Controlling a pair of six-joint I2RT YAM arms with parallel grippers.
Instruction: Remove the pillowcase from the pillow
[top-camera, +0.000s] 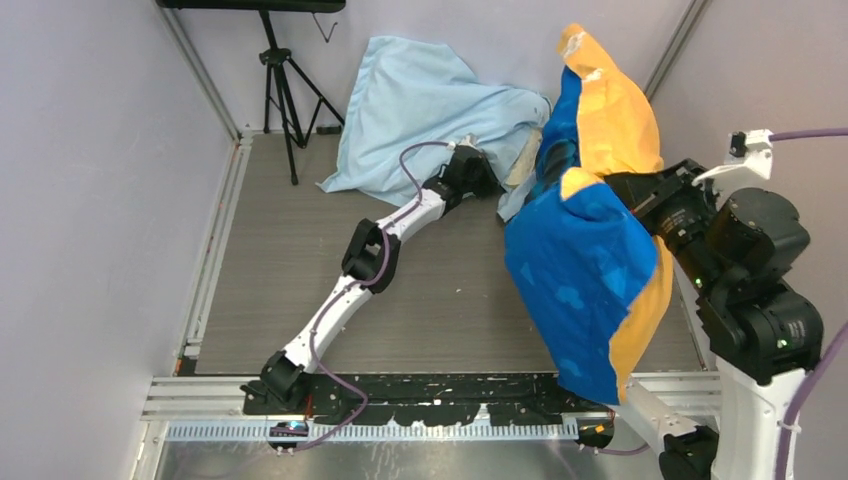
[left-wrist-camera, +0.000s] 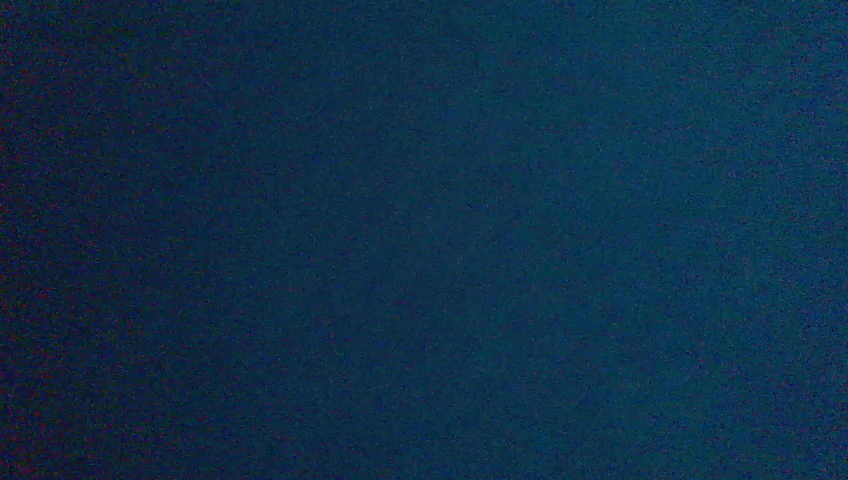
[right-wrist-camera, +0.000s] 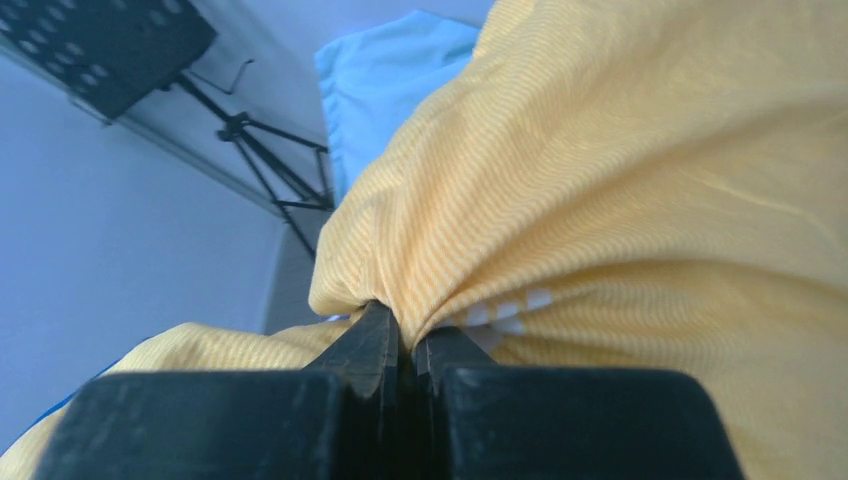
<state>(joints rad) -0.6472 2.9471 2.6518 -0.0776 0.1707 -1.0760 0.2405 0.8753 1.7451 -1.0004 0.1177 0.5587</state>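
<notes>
The pillowcase (top-camera: 610, 120), orange-yellow outside and blue inside (top-camera: 575, 270), hangs lifted at the right of the table. My right gripper (right-wrist-camera: 405, 335) is shut on a bunched fold of its yellow fabric (right-wrist-camera: 620, 180), beside a small white printed mark (right-wrist-camera: 505, 315). My left arm (top-camera: 400, 220) stretches across the table. Its wrist (top-camera: 470, 170) reaches the near edge of the light-blue cloth and its fingers are hidden in the cloth. The left wrist view shows only dark blue fabric (left-wrist-camera: 424, 240). The pillow is almost wholly hidden; a small whitish patch (top-camera: 521, 160) shows at the mouth.
A pale light-blue cloth (top-camera: 420, 110) lies heaped at the back of the table. Behind it on the left stands a black tripod (top-camera: 285, 90). Walls close in on both sides. Metal rails run along the left edge (top-camera: 215, 250) and the front edge (top-camera: 400, 395).
</notes>
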